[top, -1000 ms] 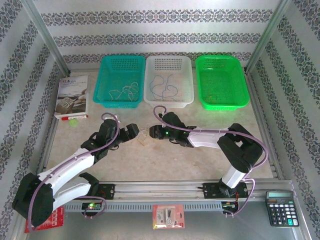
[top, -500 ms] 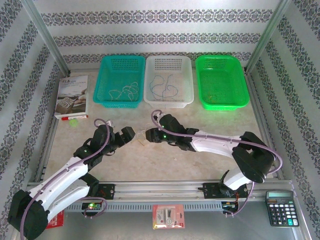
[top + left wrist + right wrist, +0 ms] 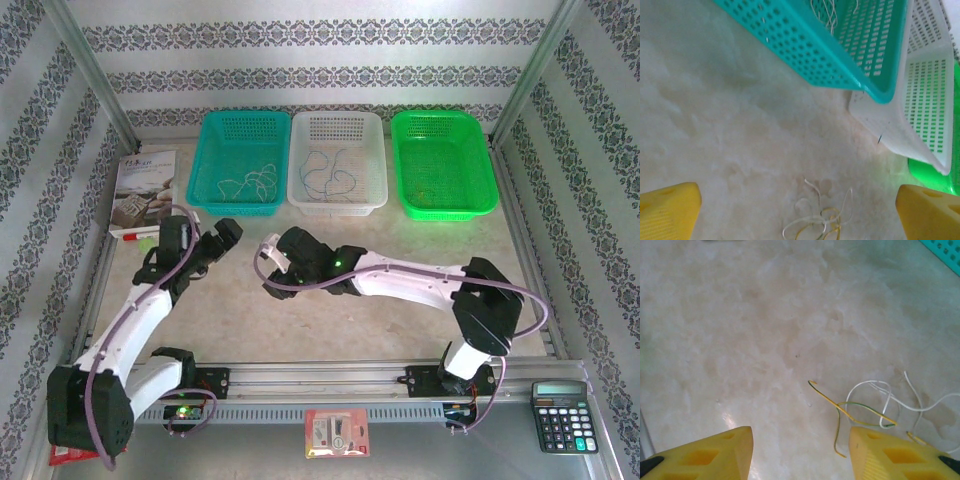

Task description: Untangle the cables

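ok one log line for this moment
left gripper: open, empty | right gripper: open, empty | cables: tangled on table, ungrasped

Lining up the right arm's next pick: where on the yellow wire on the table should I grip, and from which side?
Grip the yellow wire on the bare stretch just behind its hooked free end, clear of the white wire loops. Come straight down with the right gripper, fingers straddling the strand: it lies flat on the table, so a sideways approach would likely snag the tangle.
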Robot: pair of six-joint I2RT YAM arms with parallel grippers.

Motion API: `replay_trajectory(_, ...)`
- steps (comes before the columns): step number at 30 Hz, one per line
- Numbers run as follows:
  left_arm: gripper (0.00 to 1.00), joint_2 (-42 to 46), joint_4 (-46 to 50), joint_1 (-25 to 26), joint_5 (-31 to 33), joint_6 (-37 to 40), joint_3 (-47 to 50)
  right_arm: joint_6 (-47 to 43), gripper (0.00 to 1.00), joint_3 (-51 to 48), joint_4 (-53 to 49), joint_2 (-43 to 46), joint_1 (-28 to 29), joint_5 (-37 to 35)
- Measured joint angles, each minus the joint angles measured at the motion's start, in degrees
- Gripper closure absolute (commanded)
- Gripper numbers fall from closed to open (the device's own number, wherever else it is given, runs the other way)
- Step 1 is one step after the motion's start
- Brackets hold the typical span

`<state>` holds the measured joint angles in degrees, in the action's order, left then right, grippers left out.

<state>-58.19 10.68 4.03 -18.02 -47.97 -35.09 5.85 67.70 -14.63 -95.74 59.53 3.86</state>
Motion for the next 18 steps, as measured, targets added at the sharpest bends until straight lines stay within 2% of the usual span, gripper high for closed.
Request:
replay_trajectory(9, 0.00, -5.03, -0.90, -9.86, -8.00, 2.80, -2.27, -10.34, 0.46, 8.68, -9.49, -6.99, 0.24, -0.07)
replay_trajectory(18, 0.00, -5.14, -2.69, -14.71, -12.09, 2.93, -2.27, -17.00, 0.48, 18.67, -15.26, -16.57, 2.51, -4.24)
